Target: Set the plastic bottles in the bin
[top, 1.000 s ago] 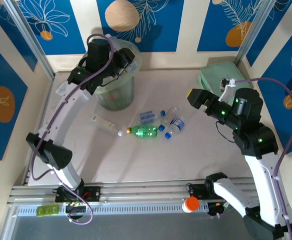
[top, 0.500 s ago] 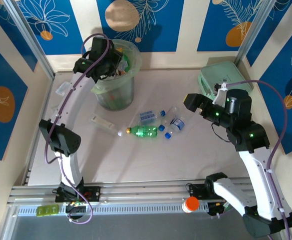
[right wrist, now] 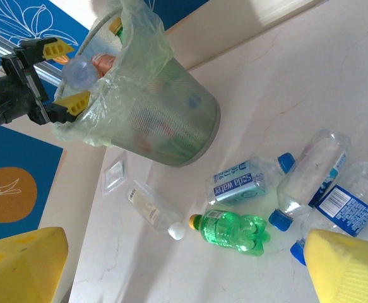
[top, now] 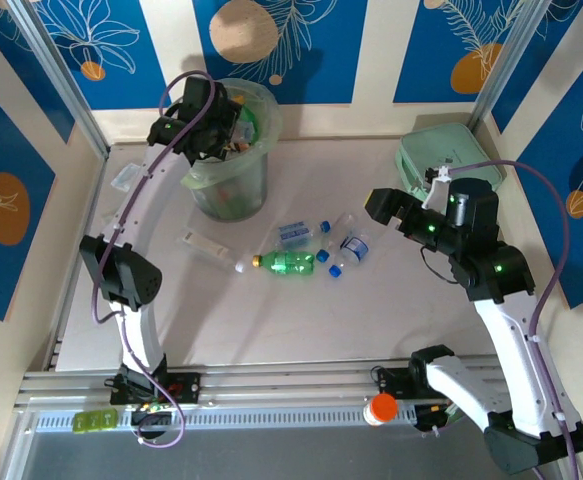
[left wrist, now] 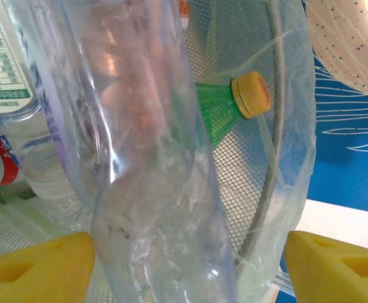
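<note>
Clear bottle (left wrist: 152, 158) between left hand's (left wrist: 190, 265) spread fingers blocks the bottle-crowded bin (left wrist: 286, 126)

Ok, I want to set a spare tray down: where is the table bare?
Bare: the near strip between the green bottle and the rail, and the far stretch between the bin and the mint-green case. Crowded: the centre, around that bottle.
</note>
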